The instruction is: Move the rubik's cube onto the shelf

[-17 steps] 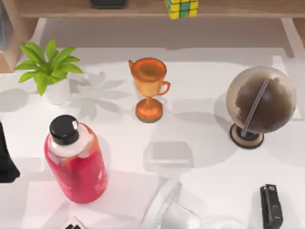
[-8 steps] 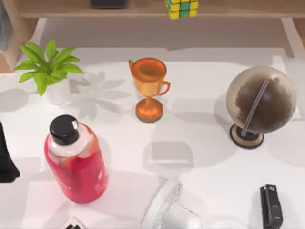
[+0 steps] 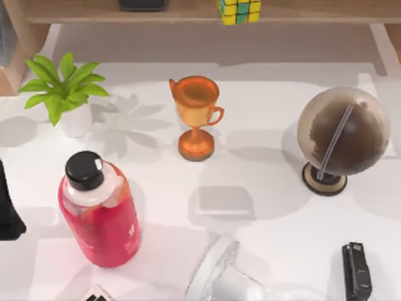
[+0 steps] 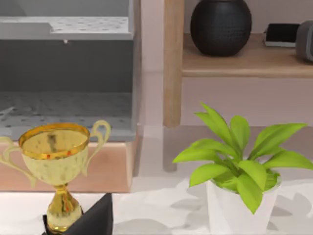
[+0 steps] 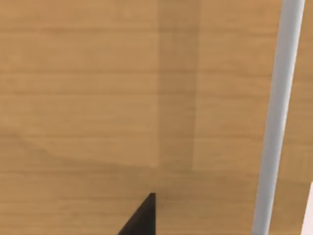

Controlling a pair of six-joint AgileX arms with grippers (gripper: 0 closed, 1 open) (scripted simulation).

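Tool state cannot be told for either arm; the left arm (image 3: 9, 210) sits at the surface's (image 3: 263, 182) left edge. Open room lies between the red bottle (image 3: 100, 213) and globe (image 3: 341, 135). Beyond the trophy (image 3: 196, 116), the rubik's cube (image 3: 238, 10) rests on the shelf (image 3: 313, 11).

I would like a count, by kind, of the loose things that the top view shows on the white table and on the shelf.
On the shelf:
rubik's cube: 1
dark object: 1
On the table:
trophy cup: 1
potted plant: 1
globe: 1
red bottle: 1
black stapler: 1
white object: 1
white-and-black item: 1
Total: 9
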